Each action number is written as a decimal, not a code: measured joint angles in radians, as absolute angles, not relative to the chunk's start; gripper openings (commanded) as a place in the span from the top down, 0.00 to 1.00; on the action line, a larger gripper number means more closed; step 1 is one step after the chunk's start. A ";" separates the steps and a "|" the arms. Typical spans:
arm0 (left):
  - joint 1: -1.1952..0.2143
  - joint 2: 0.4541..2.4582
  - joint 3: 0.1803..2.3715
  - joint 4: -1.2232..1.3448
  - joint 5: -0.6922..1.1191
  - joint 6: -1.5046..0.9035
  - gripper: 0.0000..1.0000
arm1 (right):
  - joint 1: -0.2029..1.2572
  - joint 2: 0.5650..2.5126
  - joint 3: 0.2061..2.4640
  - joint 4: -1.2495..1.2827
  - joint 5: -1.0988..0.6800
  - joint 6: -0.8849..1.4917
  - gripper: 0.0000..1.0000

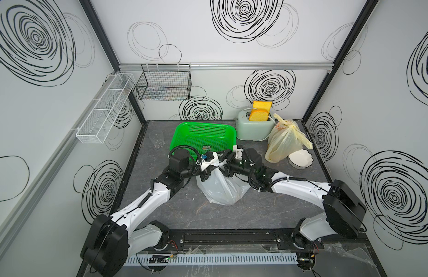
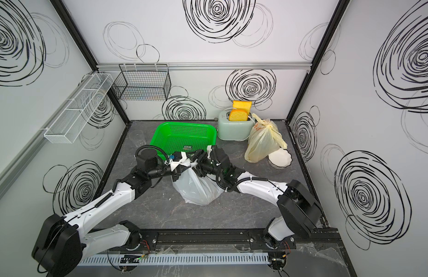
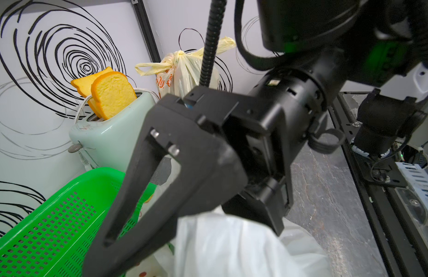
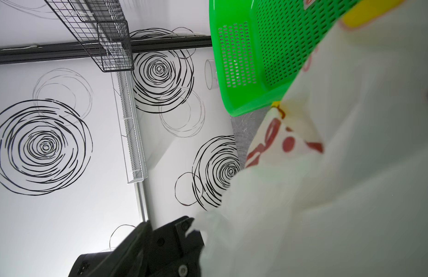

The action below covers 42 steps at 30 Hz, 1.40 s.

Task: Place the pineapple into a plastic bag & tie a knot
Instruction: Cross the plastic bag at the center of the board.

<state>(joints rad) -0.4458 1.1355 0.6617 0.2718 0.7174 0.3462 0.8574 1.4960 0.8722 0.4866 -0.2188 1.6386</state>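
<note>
A white plastic bag stands in the middle of the table, its top bunched up between both grippers. My left gripper is shut on the bag's top film. From the other side my right gripper meets it. Its black fingers are spread wide with the bag's neck between them, so it stands open. In the right wrist view the bag, printed red and yellow, fills one side. The pineapple is hidden.
A green basket sits just behind the grippers. A mint toaster with bread, a tied yellow bag and a white bowl stand at the back right. A clear glass is at the back left. Wire baskets hang on the wall.
</note>
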 measured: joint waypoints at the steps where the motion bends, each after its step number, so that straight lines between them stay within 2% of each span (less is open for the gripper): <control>1: -0.451 1.127 0.658 0.271 0.710 0.343 1.00 | 0.859 1.501 0.874 0.498 -0.215 1.639 0.27; 5: -0.467 1.087 0.633 0.277 0.681 0.322 1.00 | 0.864 1.505 0.881 0.537 -0.195 1.636 0.32; 13: -0.529 1.026 0.590 0.333 0.595 0.302 1.00 | 0.869 1.494 0.881 0.591 -0.213 1.596 0.59; 16: -0.579 1.011 0.569 0.392 0.538 0.307 1.00 | 0.869 1.452 0.871 0.546 -0.221 1.565 0.69; 21: -0.684 0.981 0.503 0.526 0.443 0.343 1.00 | 0.869 1.353 0.839 0.437 -0.229 1.509 0.80; 26: -0.776 0.962 0.453 0.600 0.331 0.446 1.00 | 0.849 1.300 0.837 0.328 -0.258 1.463 0.96; 30: -0.835 0.970 0.451 0.600 0.256 0.537 0.98 | 0.834 1.282 0.836 0.278 -0.288 1.424 1.00; 33: -0.878 0.974 0.453 0.594 0.206 0.603 0.79 | 0.827 1.269 0.835 0.243 -0.307 1.393 1.00; 35: -0.914 0.974 0.454 0.573 0.200 0.643 0.56 | 0.818 1.262 0.835 0.229 -0.308 1.365 1.00; 37: -0.950 0.972 0.455 0.545 0.208 0.669 0.41 | 0.805 1.257 0.835 0.215 -0.310 1.338 1.00; 40: -0.981 0.947 0.455 0.483 0.233 0.705 0.29 | 0.777 1.246 0.835 0.187 -0.311 1.287 1.00; 42: -0.985 0.916 0.461 0.426 0.246 0.719 0.28 | 0.757 1.233 0.836 0.157 -0.310 1.244 1.00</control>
<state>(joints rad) -0.9852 0.9161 0.4606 0.4263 0.2459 0.7189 0.7574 1.2331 0.8360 0.1574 -0.3103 1.2438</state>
